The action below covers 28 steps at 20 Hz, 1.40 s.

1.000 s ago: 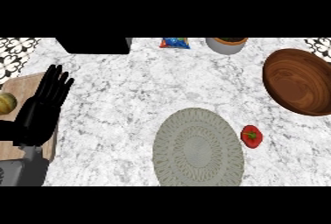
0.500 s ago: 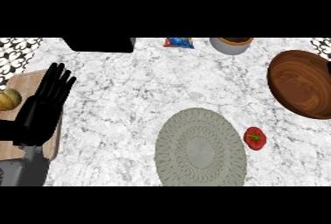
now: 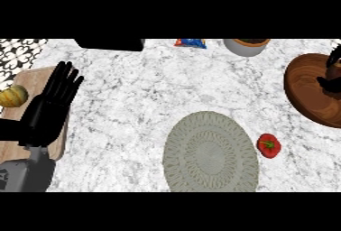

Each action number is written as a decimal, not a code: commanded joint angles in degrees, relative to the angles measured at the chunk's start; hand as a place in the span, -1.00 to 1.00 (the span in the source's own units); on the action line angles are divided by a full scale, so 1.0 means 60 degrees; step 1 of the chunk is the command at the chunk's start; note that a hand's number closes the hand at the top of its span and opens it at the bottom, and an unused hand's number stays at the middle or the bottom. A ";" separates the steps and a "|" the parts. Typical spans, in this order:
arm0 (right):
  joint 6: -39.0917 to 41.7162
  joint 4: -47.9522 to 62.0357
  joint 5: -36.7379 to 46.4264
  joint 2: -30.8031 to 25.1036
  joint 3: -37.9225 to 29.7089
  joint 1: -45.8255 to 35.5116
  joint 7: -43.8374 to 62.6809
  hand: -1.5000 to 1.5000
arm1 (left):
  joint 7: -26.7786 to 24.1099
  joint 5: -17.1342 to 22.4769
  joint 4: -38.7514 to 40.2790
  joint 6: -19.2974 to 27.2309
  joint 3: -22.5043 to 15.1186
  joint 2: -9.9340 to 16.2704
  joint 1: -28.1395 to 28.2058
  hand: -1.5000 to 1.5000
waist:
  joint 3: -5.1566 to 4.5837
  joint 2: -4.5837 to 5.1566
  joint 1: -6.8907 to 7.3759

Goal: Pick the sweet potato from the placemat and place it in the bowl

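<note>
1. Counter (image 3: 146,90): white-grey marble, filling most of the head view.
2. Placemat (image 3: 210,153): grey, oval, lower centre.
3. Bowl (image 3: 307,101): dark wood, at right edge, well apart from placemat.
4. Left hand (image 3: 48,110): fingers straight and spread, resting at left over wooden board (image 3: 34,80).
5. Right hand (image 3: 331,80): partly showing at right edge, over bowl; finger state cannot tell.
6. Red vegetable (image 3: 268,145): just beside placemat's right rim.
7. Sweet potato: not plainly visible; whereabouts cannot tell.

Left hand (image 3: 50,106) open, fingers straight; right hand (image 3: 332,72) barely shows at edge.
</note>
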 commanded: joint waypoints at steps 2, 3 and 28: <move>0.0961 0.1194 0.0028 0.0236 -0.0021 -0.0315 -0.0761 -1.00 | 0.0151 0.0296 -0.0084 -0.0201 0.0233 0.0162 -0.0167 0.00 | 0.0020 0.0053 0.0123; 0.0834 0.1260 0.0006 0.0310 -0.0077 -0.0271 -0.1196 -1.00 | -0.0075 -0.0094 0.0014 0.0000 -0.0159 -0.0192 0.0128 0.00 | 0.0023 0.0052 0.0063; 0.3717 0.2754 -0.4097 -0.2847 -0.4471 0.0443 -0.2457 -1.00 | 0.0070 0.0024 -0.0044 0.0039 0.0325 0.0062 -0.0037 0.00 | 0.0078 0.0074 -0.0170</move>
